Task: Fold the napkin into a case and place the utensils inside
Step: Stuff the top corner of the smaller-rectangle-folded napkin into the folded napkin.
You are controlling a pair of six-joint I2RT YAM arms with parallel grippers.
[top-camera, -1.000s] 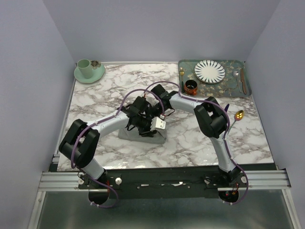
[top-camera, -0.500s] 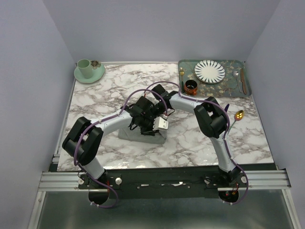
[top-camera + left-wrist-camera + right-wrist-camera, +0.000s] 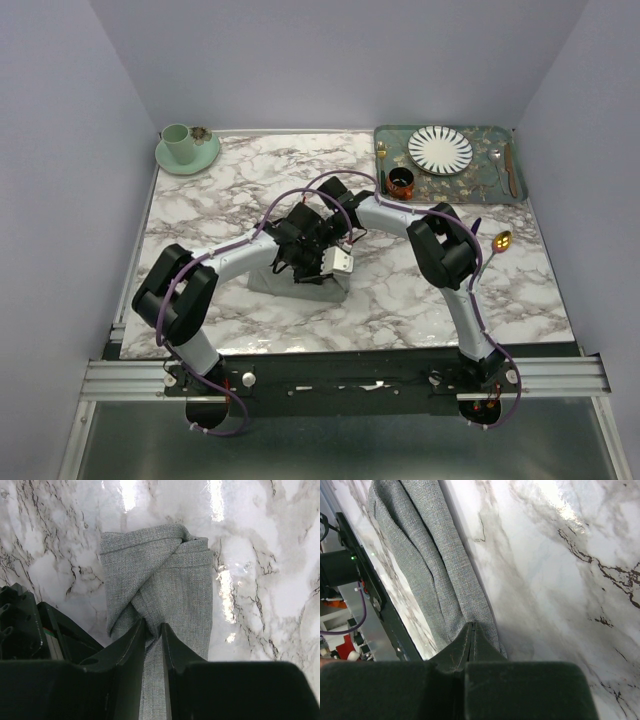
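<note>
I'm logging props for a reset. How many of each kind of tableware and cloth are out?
Cups: 2, mint cup, orange cup
Plates: 2, striped plate, mint saucer
Trays: 1, green tray
Napkins: 1, grey napkin
Cutlery seen: 4, gold fork, silver spoon, knife, gold-bowled spoon
Total: 10

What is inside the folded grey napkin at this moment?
Only cloth folds show on the napkin; no utensil sticks out. The gold-bowled spoon lies apart on the table, at the right. The inside of the folds is covered and cannot be seen.
</note>
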